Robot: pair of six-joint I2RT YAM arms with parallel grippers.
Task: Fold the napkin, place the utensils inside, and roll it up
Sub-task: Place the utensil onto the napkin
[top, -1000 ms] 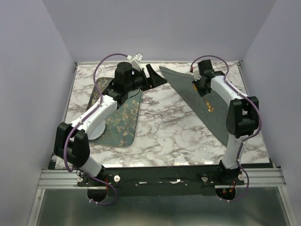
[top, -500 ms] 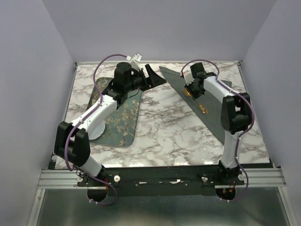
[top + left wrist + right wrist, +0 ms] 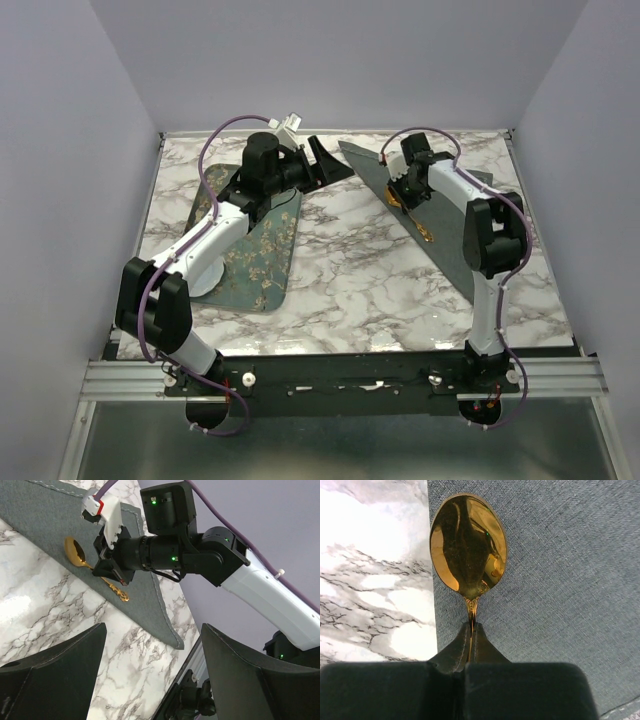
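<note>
The dark grey napkin (image 3: 448,230) lies folded into a triangle on the right of the table; it also shows in the left wrist view (image 3: 60,520) and the right wrist view (image 3: 560,580). My right gripper (image 3: 407,193) is shut on the handle of a gold spoon (image 3: 468,545) and holds it low over the napkin's left edge, with the bowl pointing away from the gripper (image 3: 471,630). The spoon (image 3: 75,555) also shows in the left wrist view. My left gripper (image 3: 333,165) is open and empty at the table's far middle, left of the napkin; its fingers (image 3: 50,680) frame the marble.
A green floral tray (image 3: 255,260) lies at the left under the left arm. The marble tabletop (image 3: 340,260) spans the space between the tray and the napkin. Walls close in the far and side edges.
My right gripper has moved left with the spoon, from the napkin's middle to its left edge. The left arm has not moved.
</note>
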